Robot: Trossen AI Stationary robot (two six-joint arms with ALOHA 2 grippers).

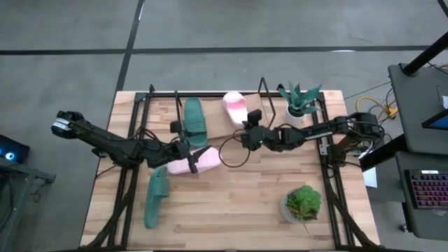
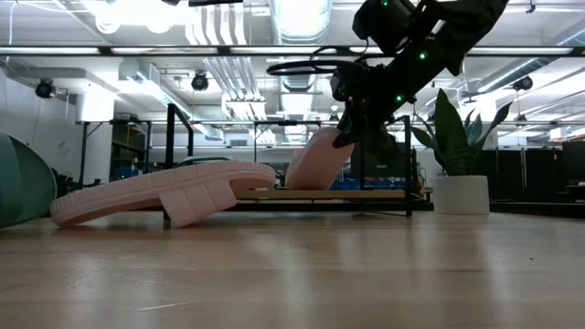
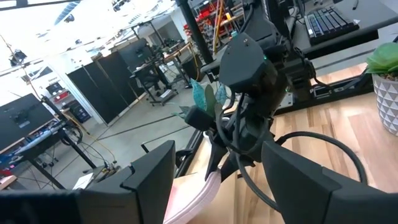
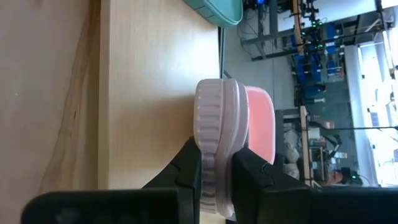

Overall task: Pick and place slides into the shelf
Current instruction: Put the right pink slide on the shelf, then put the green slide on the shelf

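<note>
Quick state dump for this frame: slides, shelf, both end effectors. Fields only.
on shelf: one teal slide
held: pink slide, over shelf, in right end effector
on table: pink slide, teal slide
left end effector: open, by pink table slide
plants: one by the shelf, one at the table's front

Four slides in all: two teal-green, one on the shelf and one on the table; two pale pink, one at the shelf and one on the table. One shelf. Two potted plants, possibly a third only in the low view. Two arms, two grippers.
</note>
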